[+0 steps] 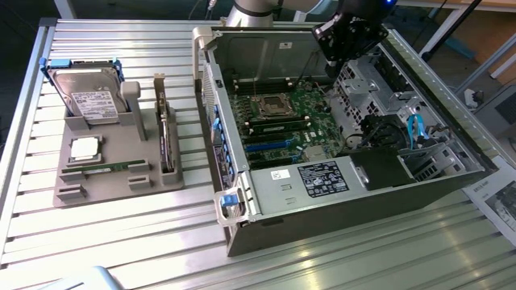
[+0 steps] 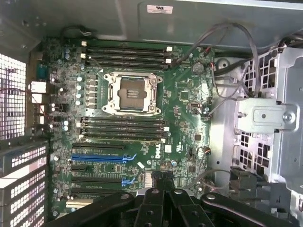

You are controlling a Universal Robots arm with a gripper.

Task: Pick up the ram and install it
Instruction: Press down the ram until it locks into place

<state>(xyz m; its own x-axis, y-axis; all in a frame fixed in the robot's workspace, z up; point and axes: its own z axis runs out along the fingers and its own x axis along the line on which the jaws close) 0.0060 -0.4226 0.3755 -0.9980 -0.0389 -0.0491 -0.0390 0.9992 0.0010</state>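
Fingers pressed together, nothing between them: that is how my gripper [image 1: 333, 65] hangs over the open computer case [image 1: 363, 211]. In the wrist view the gripper [image 2: 163, 182] sits above the motherboard [image 2: 184, 94], near its blue-latched expansion slots.

The ram [image 1: 105, 167] is well apart from me. It stands on its long edge in the holders of the grey fixture tray [image 1: 121, 188] at the exterior view's left, just beside the square silver CPU chip [image 1: 84, 149], below the hard drive [image 1: 89, 96] and next to the dark expansion card [image 1: 164, 139] standing on edge. A thin green strip sits in the memory slots [image 2: 123, 128] below the empty CPU socket [image 2: 130, 93]. It may be a stick already seated, but I cannot be sure.

As I judge it, the pick has not yet begun. To do it well I would take the stick by its long edges, square and centred so it cannot swing. I would carry it level and line its notch up with the slot's key before pressing. The push should be straight down and even at both ends, with the slot latches standing open. A tilted stick could jam or scrape the contacts.

Of writing, I read the Dell logo [image 2: 156, 151] printed on the board. The white sticker [image 2: 159, 8] on the case wall, the black power supply label [image 1: 322, 178] and the drive's label all carry print too fine to make out.
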